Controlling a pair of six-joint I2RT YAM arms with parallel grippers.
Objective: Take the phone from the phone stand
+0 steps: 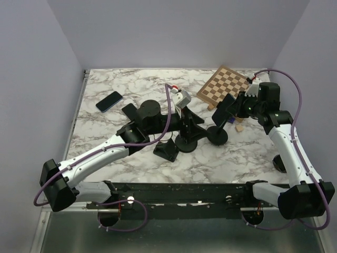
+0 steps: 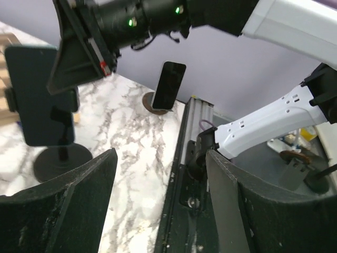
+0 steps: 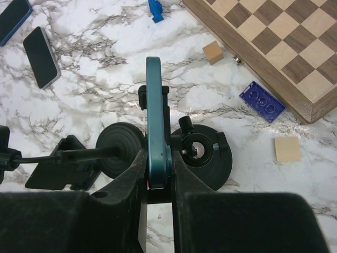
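A teal phone (image 3: 156, 116) stands edge-on in the black clamp of a phone stand with a round base (image 3: 208, 155). My right gripper (image 3: 158, 174) is shut on the phone's near end, one finger on each face. In the top view the right gripper (image 1: 232, 108) holds the dark phone (image 1: 224, 109) above the stand base (image 1: 217, 135). The left wrist view shows the same phone (image 2: 42, 95) in its clamp over the base (image 2: 62, 158). My left gripper (image 2: 160, 211) is open and empty, left of the stand in the top view (image 1: 190, 117).
A second stand with a round base (image 3: 121, 150) and rod lies close on the left. Two loose phones (image 3: 41, 57) lie far left, a chessboard (image 3: 274, 47) at the right, wooden cubes (image 3: 287, 149) and blue pieces (image 3: 261, 100) nearby. Another phone (image 2: 168, 84) leans in a round holder by the table edge.
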